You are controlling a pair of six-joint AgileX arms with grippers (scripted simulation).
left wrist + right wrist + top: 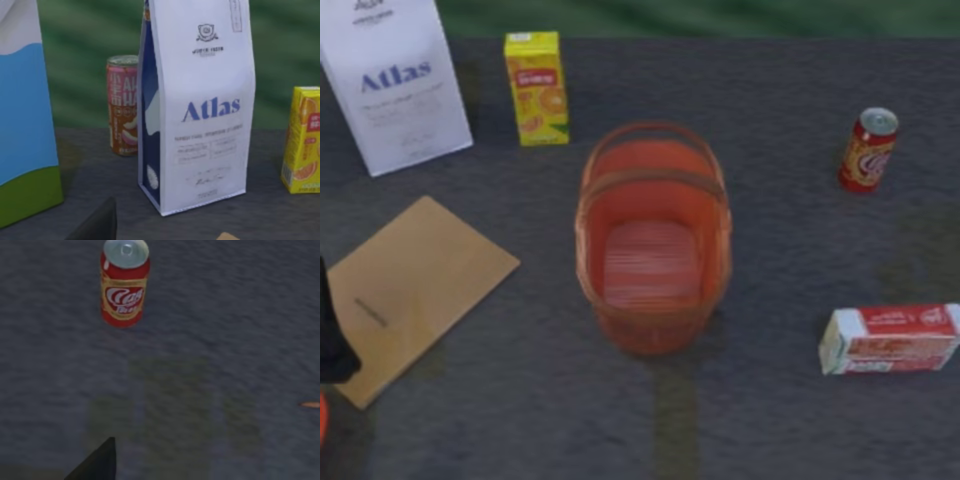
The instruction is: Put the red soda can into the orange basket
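Five objects ring the orange basket (653,240) at centre frame: a white Atlas bag (396,80) upper left, a cardboard sheet (415,290) at left, a yellow juice box (536,87) above, a red-and-white carton (890,339) lower right. Upper right, the red soda can (868,149) stands upright, open tabletop between it and the basket. Whether either gripper's fingers are spread cannot be told.
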